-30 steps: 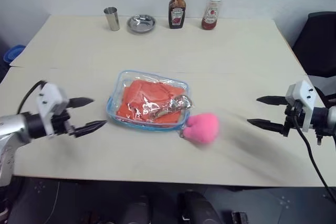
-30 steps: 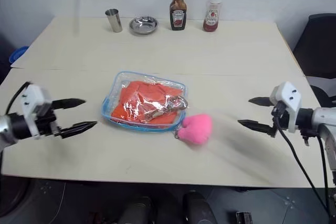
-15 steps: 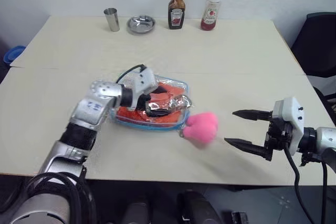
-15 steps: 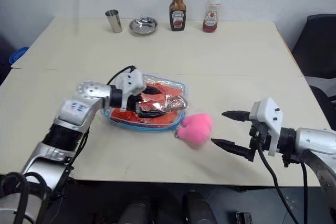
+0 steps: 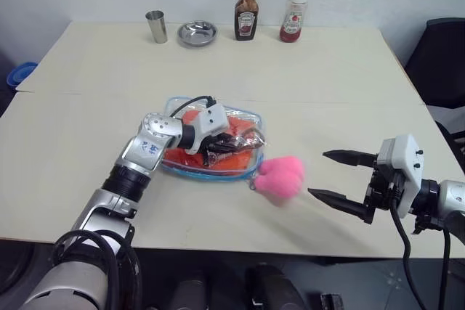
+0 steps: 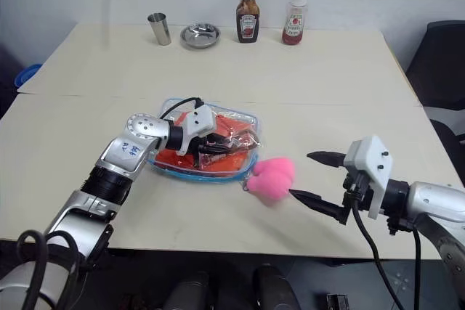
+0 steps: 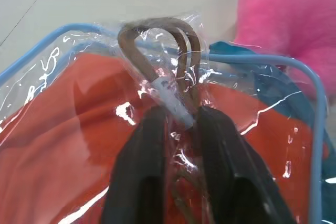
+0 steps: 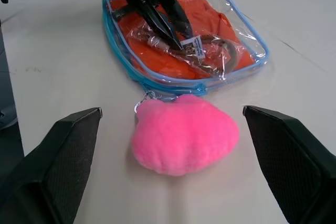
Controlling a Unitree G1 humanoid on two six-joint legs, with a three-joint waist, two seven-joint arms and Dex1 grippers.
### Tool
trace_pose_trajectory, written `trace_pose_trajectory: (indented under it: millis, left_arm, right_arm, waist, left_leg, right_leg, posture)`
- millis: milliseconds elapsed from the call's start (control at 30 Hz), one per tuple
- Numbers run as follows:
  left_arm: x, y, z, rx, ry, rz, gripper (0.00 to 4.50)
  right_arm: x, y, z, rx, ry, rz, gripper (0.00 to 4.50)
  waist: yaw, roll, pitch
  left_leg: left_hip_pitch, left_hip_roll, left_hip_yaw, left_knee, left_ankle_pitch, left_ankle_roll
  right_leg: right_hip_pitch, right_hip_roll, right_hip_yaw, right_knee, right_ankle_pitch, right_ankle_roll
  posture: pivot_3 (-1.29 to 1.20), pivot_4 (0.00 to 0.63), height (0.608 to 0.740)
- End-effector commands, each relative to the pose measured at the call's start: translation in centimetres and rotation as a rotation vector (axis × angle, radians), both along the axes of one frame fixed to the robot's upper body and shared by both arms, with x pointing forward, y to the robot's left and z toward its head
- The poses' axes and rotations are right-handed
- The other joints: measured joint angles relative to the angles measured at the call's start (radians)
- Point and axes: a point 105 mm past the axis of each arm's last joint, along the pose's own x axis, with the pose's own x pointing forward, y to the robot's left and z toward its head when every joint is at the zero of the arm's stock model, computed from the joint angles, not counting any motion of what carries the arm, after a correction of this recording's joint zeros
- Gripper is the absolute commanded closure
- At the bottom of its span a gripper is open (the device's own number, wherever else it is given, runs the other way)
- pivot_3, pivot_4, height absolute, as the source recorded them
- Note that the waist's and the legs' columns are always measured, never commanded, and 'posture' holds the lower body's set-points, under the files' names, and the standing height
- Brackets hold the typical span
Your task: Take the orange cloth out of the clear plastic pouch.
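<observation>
Orange cloth [image 5: 240, 162] inside flat clear pouch [image 5: 174, 165]

Bare table [image 5: 341, 107] lies between the wide-spread right gripper [image 5: 338, 177] jaws — just ahead, the pink pom-pom [image 5: 280, 176] blocks the clear plastic pouch [image 5: 247, 168].

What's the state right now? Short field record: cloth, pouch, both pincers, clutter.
orange cloth: inside the pouch, not yet out
clear plastic pouch: flat on the table, blue trim, pink pom-pom beside its near corner
left pincer: shut, pinching a brown loop on the pouch
right pincer: open, empty, facing the pom-pom without touching it
far table edge: metal cup, metal bowl, two sauce bottles
</observation>
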Motion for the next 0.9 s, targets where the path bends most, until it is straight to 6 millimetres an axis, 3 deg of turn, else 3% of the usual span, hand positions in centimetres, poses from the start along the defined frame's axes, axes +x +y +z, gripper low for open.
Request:
trace_pose_trajectory:
  millis: [33, 133, 267, 367, 433, 567, 667, 900]
  left_arm:
    - [-0.5, 1.0, 3.7, -0.16, 0.002, 0.074, 4.42]
    - [-0.6, 4.0, 5.5, -0.272, 0.025, 0.213, 4.42]
    - [-1.5, 10.9, 6.5, -0.354, 0.012, 0.499, 4.42]
    - [-3.9, 17.7, 5.4, -0.33, -0.007, 0.766, 4.42]
    - [-5.5, 21.1, 4.6, -0.309, -0.016, 0.913, 4.42]
    - [-8.1, 26.3, 3.6, -0.35, -0.035, 1.155, 4.42]
    - [-9.0, 28.0, 2.1, -0.339, -0.038, 1.248, 4.42]
    - [-10.0, 28.5, 0.2, -0.332, -0.036, 1.285, 2.32]
  right_arm:
    - [0.5, 0.7, 0.5, -0.008, -0.032, 0.057, 0.0]
    - [1.2, 1.5, 0.8, -0.008, -0.039, 0.113, 0.0]
    - [1.9, 2.8, 1.2, 0.001, -0.042, 0.198, 0.0]
    - [2.0, 4.1, 1.5, 0.015, -0.04, 0.28, 0.0]
    - [2.0, 4.8, 1.5, 0.022, -0.036, 0.321, 0.0]
    - [2.2, 5.9, 1.2, 0.034, -0.014, 0.39, 0.0]
    - [2.5, 6.5, 0.9, 0.029, -0.008, 0.427, 0.0]
    - [3.3, 6.7, 0.9, 0.028, -0.01, 0.444, 0.0]
  waist:
    - [0.001, 0.0, 0.0]
    - [-0.005, 0.0, 0.0]
    - [-0.01, 0.0, 0.0]
    - [-0.014, 0.0, 0.0]
    - [-0.008, 0.0, 0.0]
    - [0.011, -0.001, 0.0]
    - [0.025, -0.001, 0.0]
    - [0.022, -0.002, 0.0]
  left_leg:
    - [0.0, 0.0, 0.0, 0.0, 0.0, 0.0]
    - [0.0, 0.0, 0.0, 0.0, 0.0, 0.0]
    - [0.001, 0.0, -0.003, -0.001, 0.0, 0.0]
    - [0.001, 0.001, -0.004, -0.001, 0.0, 0.0]
    - [0.001, 0.001, -0.005, -0.002, 0.0, -0.001]
    - [0.0, 0.0, -0.007, 0.0, -0.001, 0.001]
    - [0.001, -0.001, -0.008, 0.0, -0.004, 0.005]
    - [0.0, -0.002, -0.009, -0.001, -0.004, 0.005]
  right_leg:
    - [0.0, 0.0, 0.0, 0.0, 0.0, 0.0]
    - [0.0, 0.0, 0.0, 0.0, 0.0, 0.0]
    - [0.0, 0.0, 0.0, 0.0, 0.0, 0.0]
    - [0.0, 0.0, -0.001, 0.0, 0.0, 0.0]
    - [0.0, 0.0, -0.001, 0.0, 0.0, 0.0]
    - [0.002, -0.002, -0.003, -0.003, 0.0, 0.0]
    - [0.003, -0.003, -0.004, -0.006, 0.0, 0.0]
    - [0.004, -0.004, -0.006, -0.008, 0.0, 0.0]
  posture:
    - [0.0, 0.15, 0.74]
    - [0.0, 0.15, 0.74]
    - [0.0, 0.15, 0.74]
    - [0.0, 0.15, 0.74]
    - [0.0, 0.15, 0.74]
    - [0.0, 0.15, 0.74]
    - [0.0, 0.15, 0.74]
    - [0.0, 0.15, 0.74]
